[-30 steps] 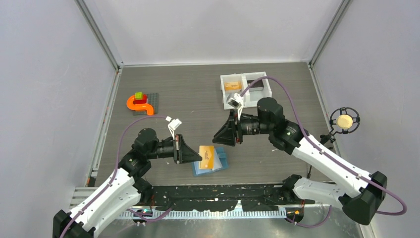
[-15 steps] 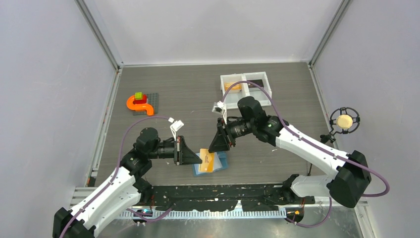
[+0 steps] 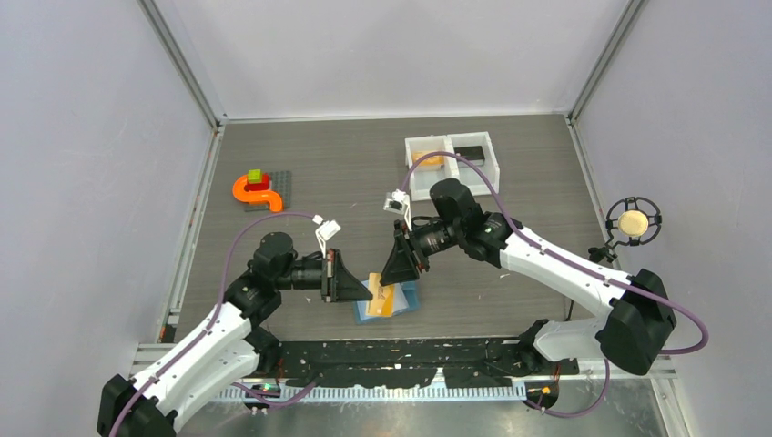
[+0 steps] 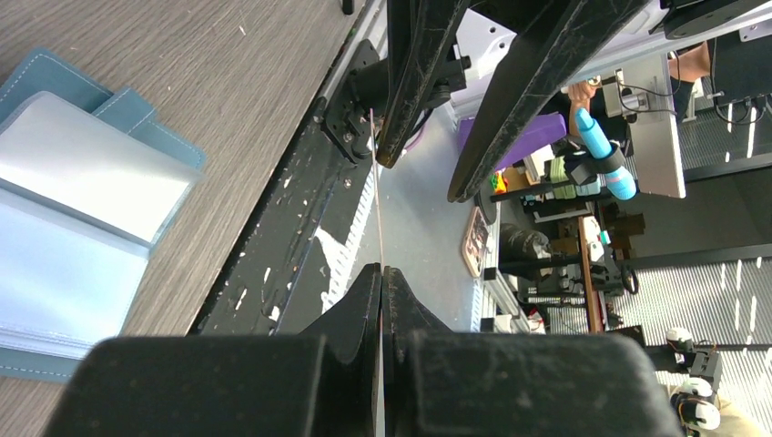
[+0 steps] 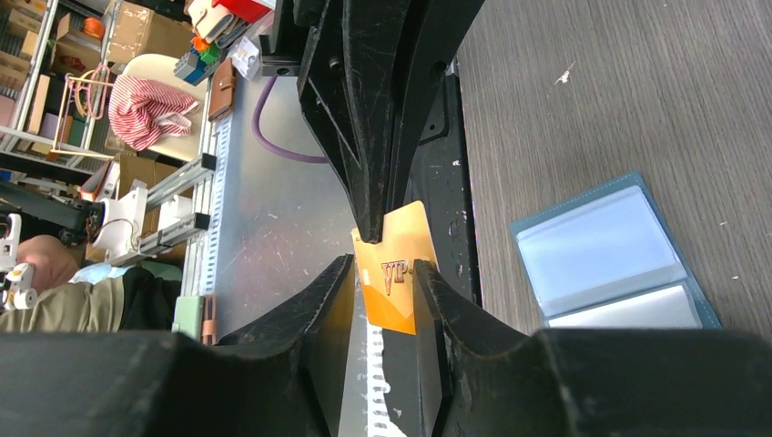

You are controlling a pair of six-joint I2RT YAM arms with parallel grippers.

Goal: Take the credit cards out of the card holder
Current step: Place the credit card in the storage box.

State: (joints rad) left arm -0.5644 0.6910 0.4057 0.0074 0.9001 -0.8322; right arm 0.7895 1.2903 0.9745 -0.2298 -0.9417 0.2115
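Near the front edge of the counter (image 3: 346, 173), just ahead of the two arm bases, the card holder (image 5: 610, 255) lay flat and spread open, its clear inner pockets facing up. Above its left part the left claw (image 4: 380, 273) was pinched tight on the orange-yellow credit card (image 5: 393, 282), gripping it by one end and holding it off the counter with its free end pointing toward the right arm. From the left wrist the card showed only as a thin line running out from between the closed fingers.

Opposite it, the right claw (image 3: 393, 273) reached in from the far right with its jaws partly apart, one finger on either side of the card's free end. One fingertip sat very close to the card; whether it touched could not be told, and the jaws were not clamped on it.

At the far side of the counter stood a white two-compartment tray (image 3: 494, 164), with a dark flat thing (image 3: 470, 151) in its right compartment. Well apart, at the far left, an orange curved toy piece (image 3: 248, 191) rested beside a grey plate.
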